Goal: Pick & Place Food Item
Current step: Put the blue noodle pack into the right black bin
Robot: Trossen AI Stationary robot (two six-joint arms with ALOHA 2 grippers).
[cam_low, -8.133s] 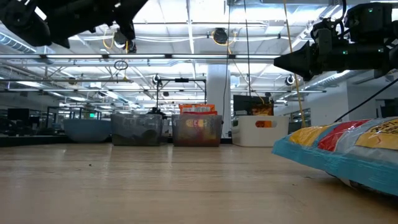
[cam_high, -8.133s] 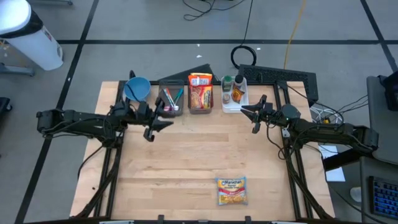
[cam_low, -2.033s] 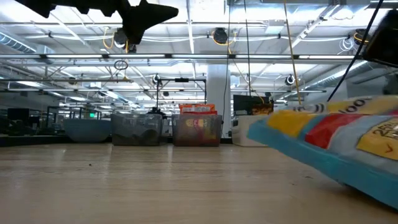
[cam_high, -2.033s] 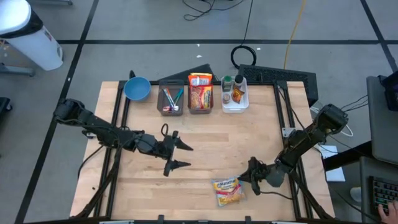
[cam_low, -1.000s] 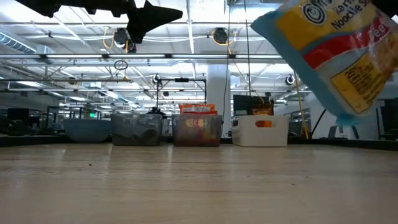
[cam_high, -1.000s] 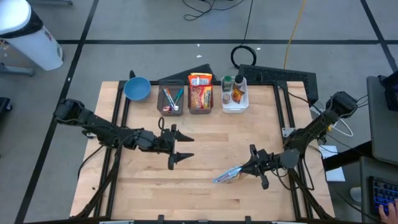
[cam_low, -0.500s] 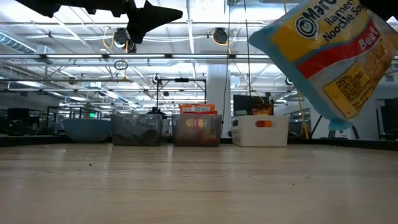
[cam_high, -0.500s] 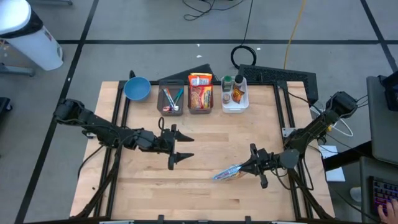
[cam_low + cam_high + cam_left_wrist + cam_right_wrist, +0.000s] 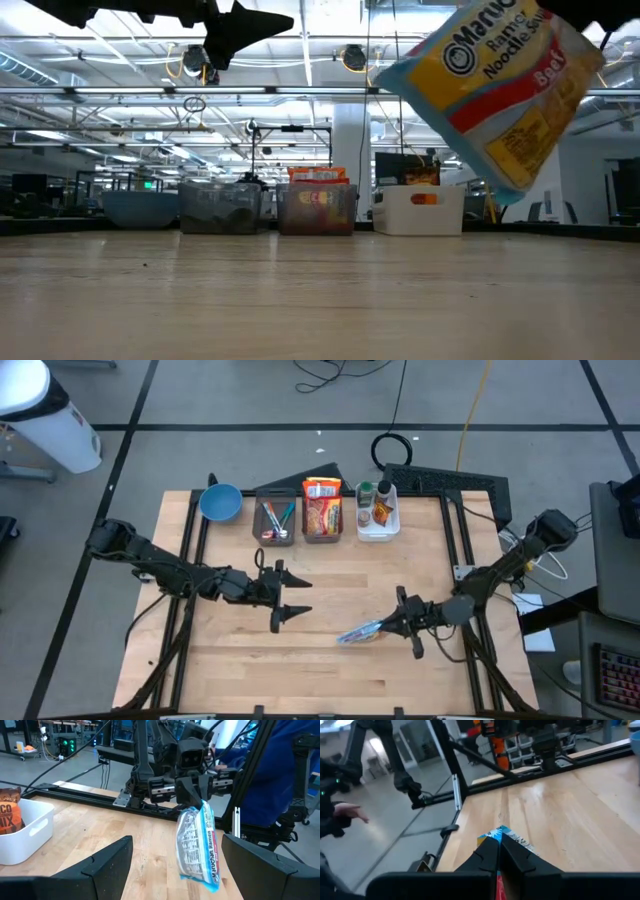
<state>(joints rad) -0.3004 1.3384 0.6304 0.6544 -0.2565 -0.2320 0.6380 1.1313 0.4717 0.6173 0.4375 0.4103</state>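
Right claw [image 9: 388, 626] is clamped on the noodle packet [image 9: 360, 632], which hangs clear above the desk [image 9: 330, 575]: pick done, placing left. Left claw [image 9: 290, 598] waits mid-desk, fingers apart, empty. Bins [image 9: 322, 510] sit along the far edge.

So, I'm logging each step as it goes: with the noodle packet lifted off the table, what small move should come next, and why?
Probably carry it toward the back row. The right gripper is shut on the ramen packet, which hangs clear of the table, and the clear bin there already holds a similar packet. The left gripper hovers open over the table's middle.
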